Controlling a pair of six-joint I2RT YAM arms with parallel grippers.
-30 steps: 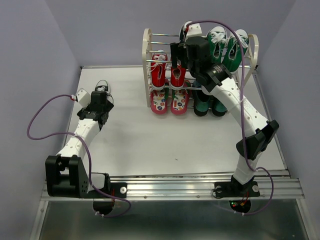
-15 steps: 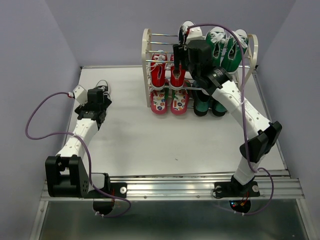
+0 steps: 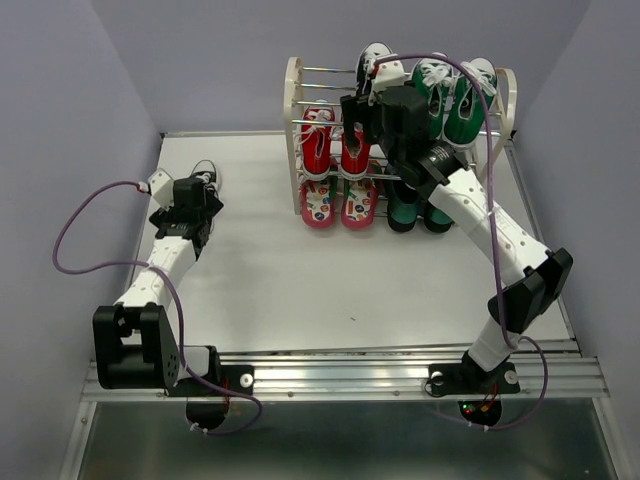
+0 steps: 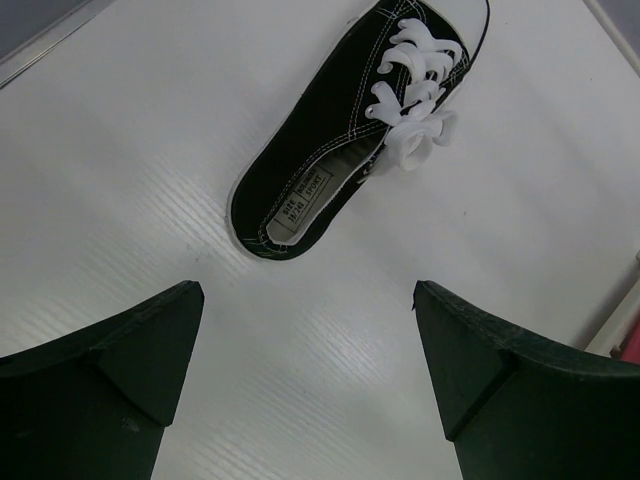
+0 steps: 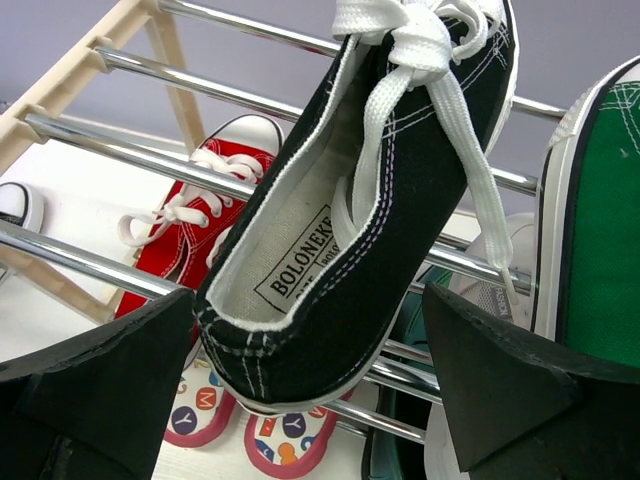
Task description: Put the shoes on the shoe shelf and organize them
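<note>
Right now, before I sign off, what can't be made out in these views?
- Top view: the right arm hides most of the shelved black sneaker and part of the dark green boots.
- Top view: the left gripper covers most of the loose black sneaker.
- Right wrist view: the top edge cuts off the shelved sneaker's toe; the flip-flops show only partly behind it.

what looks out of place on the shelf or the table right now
One black-white sneaker lies alone on the table, away from the shoe shelf, under the open left gripper. Its mate sits on the top rods with its heel overhanging the front, within the open right gripper.
</note>
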